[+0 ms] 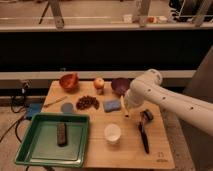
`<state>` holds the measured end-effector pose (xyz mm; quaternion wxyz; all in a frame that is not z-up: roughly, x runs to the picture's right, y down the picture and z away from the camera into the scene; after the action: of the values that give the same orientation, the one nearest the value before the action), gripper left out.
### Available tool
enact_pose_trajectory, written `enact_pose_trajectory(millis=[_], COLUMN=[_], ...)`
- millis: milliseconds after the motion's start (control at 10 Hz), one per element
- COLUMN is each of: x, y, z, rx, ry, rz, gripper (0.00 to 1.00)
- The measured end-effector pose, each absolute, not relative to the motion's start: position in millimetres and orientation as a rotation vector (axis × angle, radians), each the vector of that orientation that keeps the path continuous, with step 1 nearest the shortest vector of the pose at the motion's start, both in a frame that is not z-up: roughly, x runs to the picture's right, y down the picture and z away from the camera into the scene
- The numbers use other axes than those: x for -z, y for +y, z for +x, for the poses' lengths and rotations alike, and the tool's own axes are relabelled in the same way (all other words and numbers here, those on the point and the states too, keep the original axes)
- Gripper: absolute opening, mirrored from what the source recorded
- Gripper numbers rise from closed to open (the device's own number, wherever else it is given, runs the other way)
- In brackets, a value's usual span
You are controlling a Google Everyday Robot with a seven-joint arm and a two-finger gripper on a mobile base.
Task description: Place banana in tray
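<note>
Your tool (127, 107) sits at the end of the white arm (165, 100), which comes in from the right edge and bends down over the right-middle part of the tabletop (125, 152). It's just right of the blue sponge (112, 105) and in front of the purple bowl (120, 85). Honestly, I can't tell whether it's clenched or released, because the wrist covers that bit.

The banana (127, 113) is right under the tool. It's a small pale yellow sliver, narrow and tapered, standing pretty much upright, though I can't tell how far its lower tip is from the wood. It looks like it meets the tool's end, but I can't say whether it's actually gripped. It's between the sponge and the black brush-like utensil (144, 131), and up and to the right of the white cup (112, 133).

The tray (40, 142) is the big shallow green one at the front-left corner, well apart from the banana. One dark rectangular bar (61, 134) lies in it, roughly in the middle.

Other stuff on the tabletop:
- an orange-red bowl (69, 81) at the back left
- an apple (99, 83) to the right of that bowl
- a dark clump of small bits (87, 102)
- a grey-blue round disc (67, 107) just behind the tray
- a thin wooden stick (55, 102) left of the disc
</note>
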<state>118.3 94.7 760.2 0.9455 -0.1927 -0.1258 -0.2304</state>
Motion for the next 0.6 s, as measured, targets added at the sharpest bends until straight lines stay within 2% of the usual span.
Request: enact_pose_trajectory(millis=[600], x=[-737.4], y=[99.0], z=[84.9], rx=[0.573], ry=[-0.27], rz=[-0.364], gripper=[0.0])
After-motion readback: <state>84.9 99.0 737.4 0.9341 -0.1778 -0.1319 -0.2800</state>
